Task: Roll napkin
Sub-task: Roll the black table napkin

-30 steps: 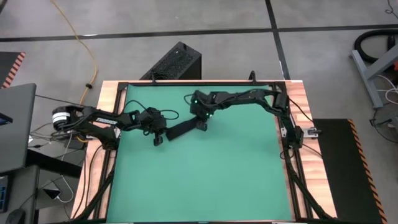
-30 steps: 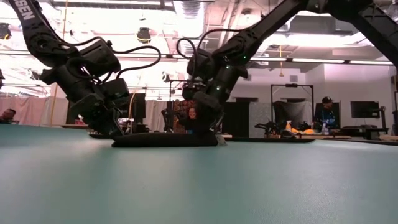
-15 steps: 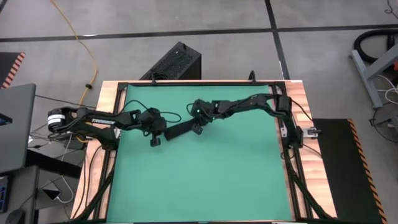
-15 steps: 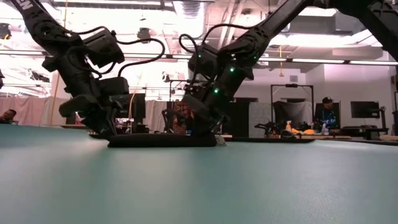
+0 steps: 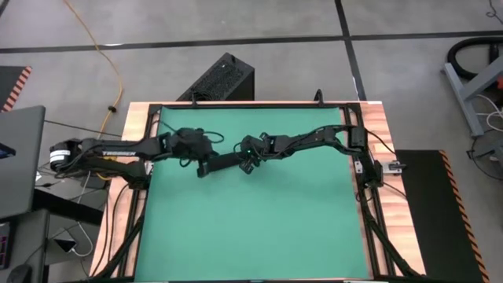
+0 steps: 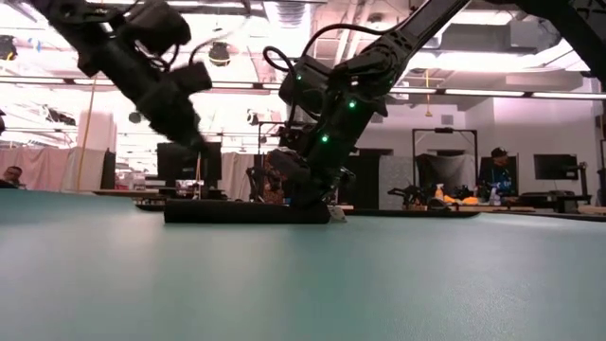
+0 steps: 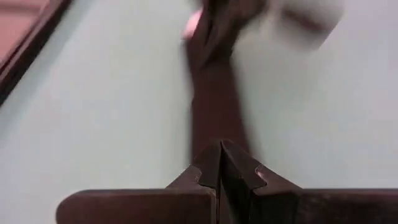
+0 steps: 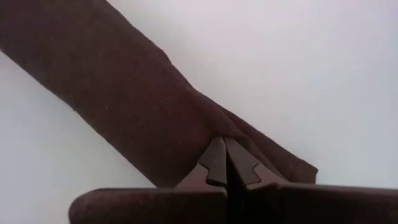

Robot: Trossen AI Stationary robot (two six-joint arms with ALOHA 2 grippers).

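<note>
High view: the napkin, already a narrow dark roll, lies on the green desk a little toward 12 o'clock from its middle. The left gripper is above the roll's 9 o'clock end, the right gripper at its 3 o'clock end. A black vented box stands on the floor beyond the desk, at 11 o'clock.

Low view: the roll rests flat on the desk. The right gripper presses down at one end; the left arm slants in over the other.

Left wrist view: the left jaws are fully closed, raised above the near end of the roll, not touching it.

Right wrist view: the right jaws are closed at the cloth, apparently nipping a fold.

Handling: the cloth appears light, soft and limp, and likely springs open if released. The best hold is judged to be at both ends, pinching through all the layers.
</note>
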